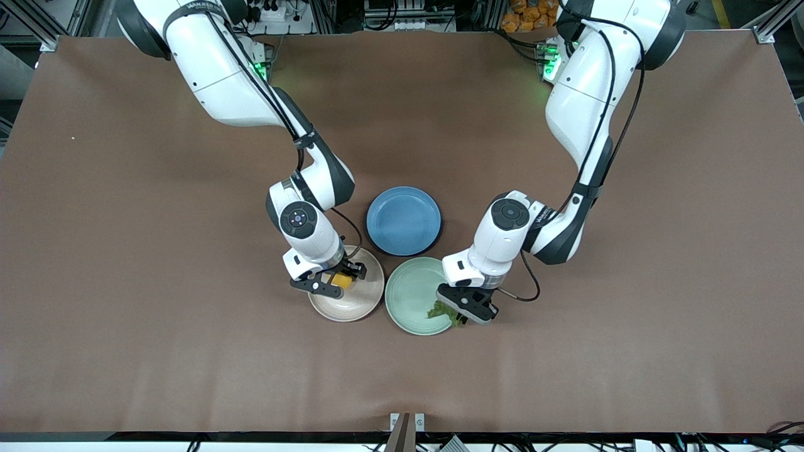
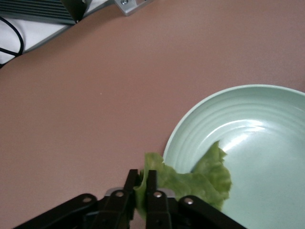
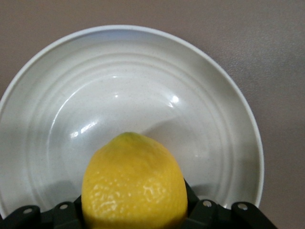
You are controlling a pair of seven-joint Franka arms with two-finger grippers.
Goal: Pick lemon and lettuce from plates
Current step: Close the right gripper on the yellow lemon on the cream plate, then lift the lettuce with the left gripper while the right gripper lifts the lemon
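Note:
The yellow lemon sits between the fingers of my right gripper, which is shut on it over the pale beige plate. The wrinkly green lettuce lies at the edge of the mint green plate, partly over the rim toward the left arm's end. My left gripper is shut on the leaf's edge just outside that rim. The two plates stand side by side, the beige one toward the right arm's end.
An empty blue plate stands farther from the front camera, between the two arms' wrists. Brown table surface spreads all round the plates. A small metal bracket sits at the table's near edge.

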